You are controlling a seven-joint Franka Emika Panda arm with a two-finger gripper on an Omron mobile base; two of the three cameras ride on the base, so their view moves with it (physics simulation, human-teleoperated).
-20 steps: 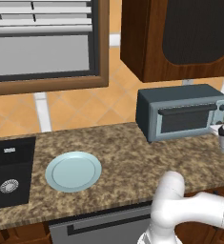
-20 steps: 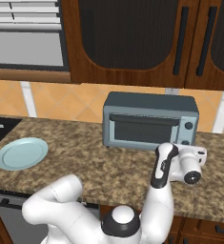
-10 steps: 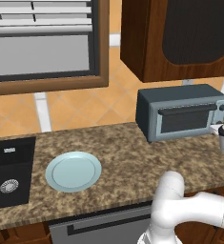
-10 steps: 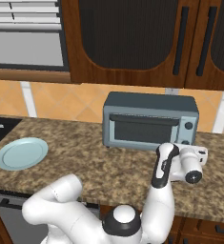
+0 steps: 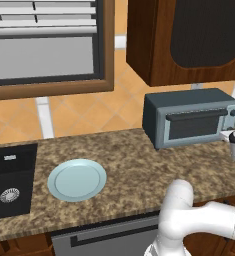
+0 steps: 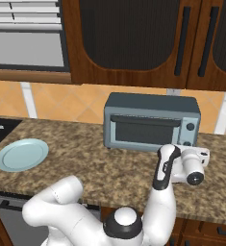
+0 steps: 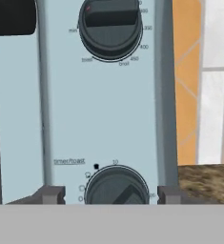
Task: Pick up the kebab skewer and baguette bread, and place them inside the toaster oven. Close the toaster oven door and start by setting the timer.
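**Gripper at the timer knob of the closed toaster oven**

We see one toaster oven [image 6: 152,121] on the speckled granite counter [image 6: 85,158], set against the orange tiled wall, below the dark wooden cabinets [image 6: 133,38]. Its single door [image 6: 144,130] stands upright and shut, with the dark bar handle [image 6: 144,120] along the top edge. Through the dark glass we cannot tell what lies on the rack, so we cannot place the kebab skewer or the baguette bread.

We count two knobs on the right-hand panel. In the hand view the upper knob [image 7: 110,26] carries temperature marks around its rim, and the lower one, the timer knob [image 7: 117,187], sits under the label "timer/toast".

The gripper [image 7: 110,195] is level with the timer knob. Its two grey fingertips [image 7: 48,195] stand one on each side of the knob, with a gap between each tip and the knob's rim. So the jaws are partly apart, straddling the knob, and we see them gripping nothing. In the right base view the white hand [image 6: 191,165] hangs just in front of the oven's right end, over the counter.

We count one light blue plate [image 5: 77,179], bare, well apart from the oven on the left stretch of the counter. One black sink [image 5: 9,182] lies beside the plate, farther left.
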